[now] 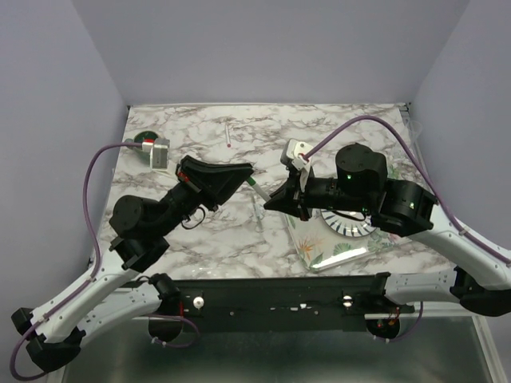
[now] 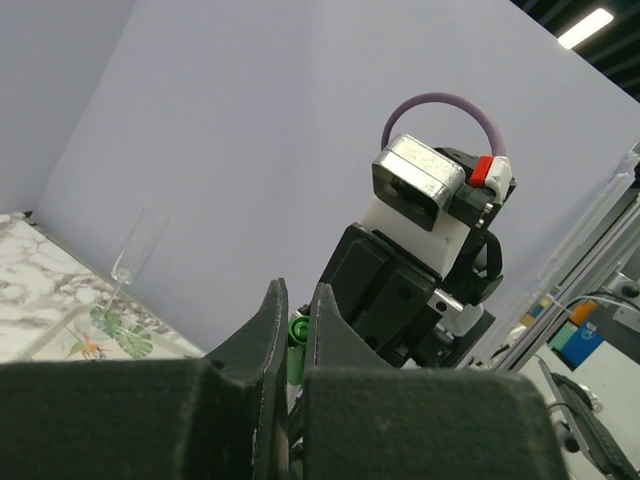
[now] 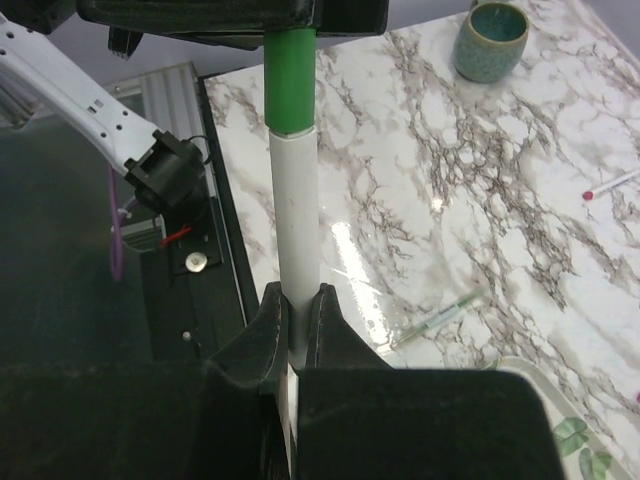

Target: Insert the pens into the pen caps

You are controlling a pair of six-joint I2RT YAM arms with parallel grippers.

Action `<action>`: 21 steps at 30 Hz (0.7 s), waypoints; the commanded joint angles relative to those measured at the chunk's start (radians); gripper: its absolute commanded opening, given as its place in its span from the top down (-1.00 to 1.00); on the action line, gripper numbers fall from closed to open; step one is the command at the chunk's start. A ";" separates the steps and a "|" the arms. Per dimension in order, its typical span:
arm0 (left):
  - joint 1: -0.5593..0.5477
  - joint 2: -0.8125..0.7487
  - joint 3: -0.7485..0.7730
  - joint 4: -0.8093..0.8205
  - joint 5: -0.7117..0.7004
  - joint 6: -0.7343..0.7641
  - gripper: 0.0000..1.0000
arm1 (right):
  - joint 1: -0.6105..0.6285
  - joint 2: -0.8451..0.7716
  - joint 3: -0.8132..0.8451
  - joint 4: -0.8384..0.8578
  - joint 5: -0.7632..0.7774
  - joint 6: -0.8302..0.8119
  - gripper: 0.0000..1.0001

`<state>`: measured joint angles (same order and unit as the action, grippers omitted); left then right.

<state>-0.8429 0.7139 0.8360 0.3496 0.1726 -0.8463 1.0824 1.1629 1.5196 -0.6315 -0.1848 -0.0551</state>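
I have the right claw [image 3: 297,300] clamped tight on the shaft of a white pen [image 3: 295,220], gripping it well back from its front end. The left claw [image 2: 298,300] is pinched down on the green cap [image 3: 290,75]. Both are held up off the tabletop [image 1: 192,128], roughly mid-way between the two arms.

What matters for the next move is the line between them. In the right wrist view the pen's long axis runs straight away from my right claw into the left one, and the green cap sits on that same axis with no sideways offset I can make out. The cap's open end meets the white barrel at a clean seam, so I judge the tip is already inside. How deep it sits I cannot tell. Any further push should go along that axis, the two claws driving toward each other. A tilt at either wrist would bend the slim barrel or cock the cap.

Two more pens lie flat on the tabletop. A green-tipped pen [image 3: 440,318] is just beside the corner of the leaf-patterned tray [image 3: 560,420], nearer the right arm. A red-tipped pen [image 1: 228,136] lies farther back, about equally far from both arms. A teal mug [image 1: 146,137] stands at the far left. I can't find a pink cap in any view
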 commanded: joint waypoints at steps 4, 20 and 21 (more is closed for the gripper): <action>-0.090 0.096 -0.101 -0.330 0.235 0.041 1.00 | -0.036 -0.022 0.106 0.745 0.142 0.152 0.99; -0.117 0.116 -0.158 -0.261 0.281 0.024 1.00 | -0.036 0.046 0.332 0.638 0.127 0.130 0.99; -0.119 0.121 -0.146 -0.241 0.284 0.015 1.00 | -0.036 0.043 0.311 0.650 0.117 0.141 0.99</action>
<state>-0.8928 0.7456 0.7971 0.4442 0.1394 -0.7990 1.0824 1.2114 1.6897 -0.8688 -0.1833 0.0711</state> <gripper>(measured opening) 0.083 0.060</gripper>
